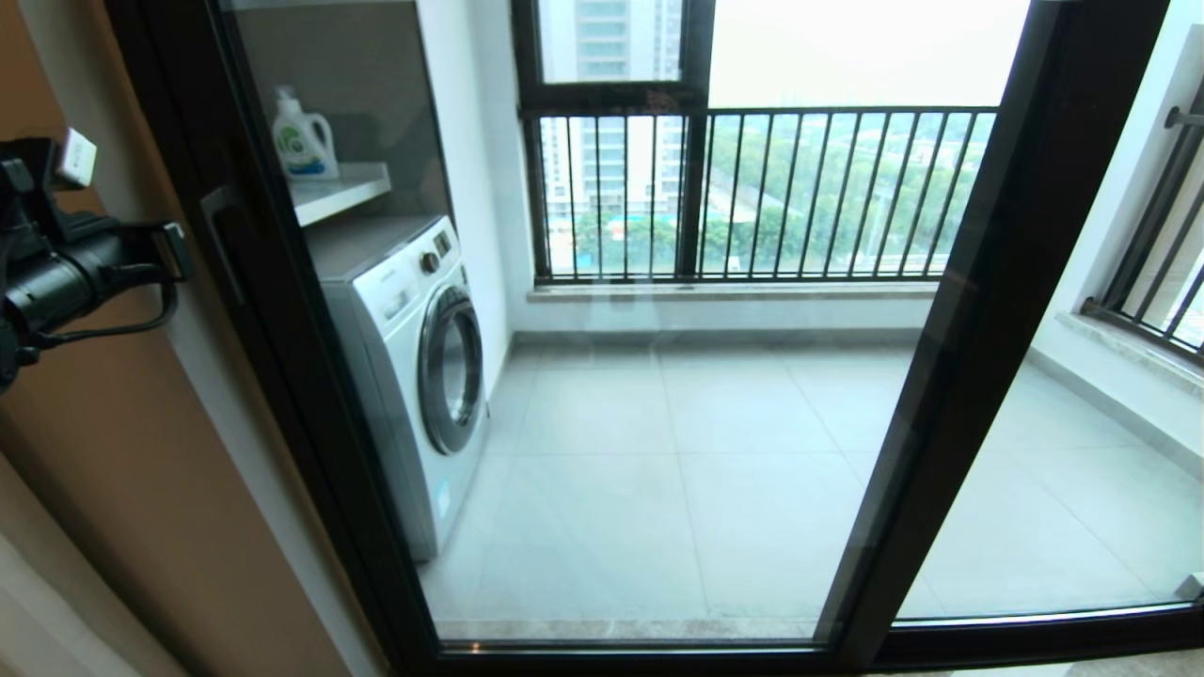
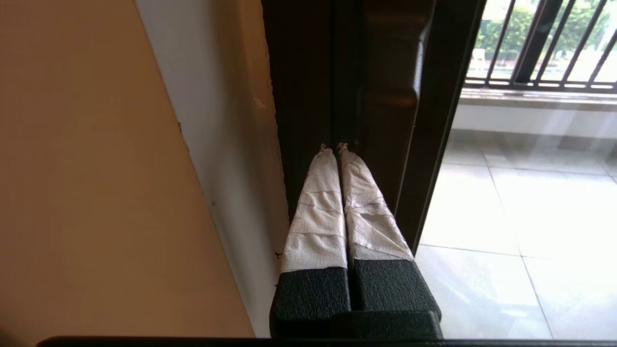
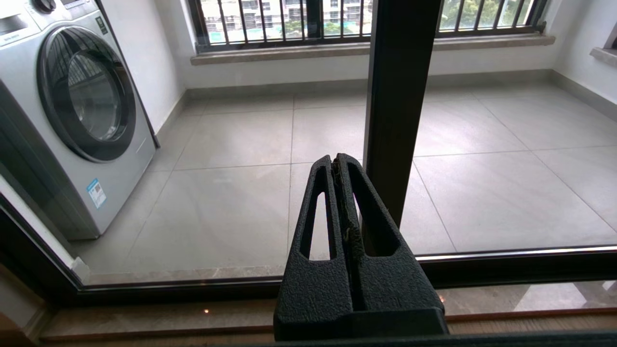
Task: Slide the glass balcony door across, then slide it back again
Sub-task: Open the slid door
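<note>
Glass balcony door (image 1: 602, 404): closed, filling the head view from its left upright with the short handle (image 1: 222, 240) at 9 o'clock to the dark upright at 3 o'clock; washing machine (image 1: 414, 367) and detergent bottle (image 1: 303, 139) show behind the glass at 10 o'clock. Left gripper (image 2: 334, 147): at 9 o'clock, taped fingers pressed together, empty, tips at the door's dark frame near the handle. Right gripper (image 3: 334, 161): fingers together, empty, low before the glass beside the other upright.

The left gripper (image 2: 334, 145) is raised with fingers pressed together; the right gripper (image 3: 336, 159) is likewise closed.
</note>
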### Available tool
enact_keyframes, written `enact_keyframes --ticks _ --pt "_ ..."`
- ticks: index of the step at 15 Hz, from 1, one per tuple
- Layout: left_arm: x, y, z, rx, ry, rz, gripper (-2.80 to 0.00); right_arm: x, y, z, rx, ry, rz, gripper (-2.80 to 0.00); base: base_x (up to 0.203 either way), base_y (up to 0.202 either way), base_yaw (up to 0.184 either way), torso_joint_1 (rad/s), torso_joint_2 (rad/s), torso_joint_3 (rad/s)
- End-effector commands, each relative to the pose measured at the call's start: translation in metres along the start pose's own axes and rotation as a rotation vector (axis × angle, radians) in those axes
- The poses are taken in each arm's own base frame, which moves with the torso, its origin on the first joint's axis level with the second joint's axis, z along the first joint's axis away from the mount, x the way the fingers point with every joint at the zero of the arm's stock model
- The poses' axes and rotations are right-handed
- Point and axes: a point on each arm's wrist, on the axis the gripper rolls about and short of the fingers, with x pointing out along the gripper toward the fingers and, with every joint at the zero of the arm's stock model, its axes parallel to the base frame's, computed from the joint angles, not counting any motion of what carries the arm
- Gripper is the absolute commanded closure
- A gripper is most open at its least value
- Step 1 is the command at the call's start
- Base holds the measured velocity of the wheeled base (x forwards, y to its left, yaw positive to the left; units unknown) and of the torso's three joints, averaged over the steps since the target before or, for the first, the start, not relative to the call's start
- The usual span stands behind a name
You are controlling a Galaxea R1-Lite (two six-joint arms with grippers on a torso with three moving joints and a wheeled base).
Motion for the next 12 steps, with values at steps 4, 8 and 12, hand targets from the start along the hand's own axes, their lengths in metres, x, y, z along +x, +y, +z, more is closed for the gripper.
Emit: enact_keyframes --ticks 4,8,12 --pt "0.038 0.002 -0.009 0.006 -0.041 -0.002 0.0 0.001 0.0 -0.003 0.0 0.012 0.0 0.0 0.0 0.0 0.0 0.0 0.0 0.0" --pt "0.042 -0.009 -0.013 0.037 -0.034 -0.032 0.0 0.001 0.0 -0.003 0.001 0.013 0.0 0.0 0.0 0.0 0.0 0.0 0.0 0.0" --pt "0.044 -0.02 -0.012 0.039 -0.039 -0.06 0.0 0.001 0.0 -0.003 0.0 0.012 0.0 0.0 0.0 0.0 0.0 0.0 0.0 0.0"
